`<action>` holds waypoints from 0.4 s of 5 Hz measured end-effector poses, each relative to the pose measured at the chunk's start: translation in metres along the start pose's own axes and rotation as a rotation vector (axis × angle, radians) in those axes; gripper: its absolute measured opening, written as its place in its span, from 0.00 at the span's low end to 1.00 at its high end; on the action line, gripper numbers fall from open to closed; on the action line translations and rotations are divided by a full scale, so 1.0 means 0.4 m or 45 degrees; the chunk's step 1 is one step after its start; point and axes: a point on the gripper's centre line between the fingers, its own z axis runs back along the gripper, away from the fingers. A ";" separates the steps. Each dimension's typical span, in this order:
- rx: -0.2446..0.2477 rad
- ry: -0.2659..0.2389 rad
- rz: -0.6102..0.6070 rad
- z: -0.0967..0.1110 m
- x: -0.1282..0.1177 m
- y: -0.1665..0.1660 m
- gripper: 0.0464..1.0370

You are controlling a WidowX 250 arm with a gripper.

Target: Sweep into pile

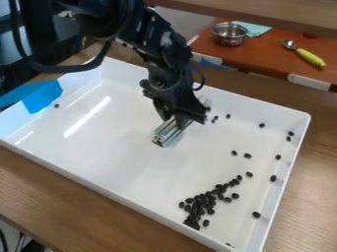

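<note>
grey metal, likely stiff and slick, so best held firmly near mid-length: see the bar (166, 134) clamped in the fingers (189, 112) over the middle of the white tray (118, 147), and push low and gently, with light, hard dark beans (247, 156) apt to roll past the pile (199, 206) near the front corner.

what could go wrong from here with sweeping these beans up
The metal bar in the gripper could bump the tray's right wall going after the beans beside it. A careless stroke may break up the loose pile near the front corner. The lone bean by the blue tape might get missed.
</note>
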 end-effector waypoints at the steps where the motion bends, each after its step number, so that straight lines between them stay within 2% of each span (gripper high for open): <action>1: -0.026 -0.014 -0.063 0.000 0.003 -0.036 0.30; 2: -0.046 -0.011 -0.095 0.000 0.003 -0.060 0.30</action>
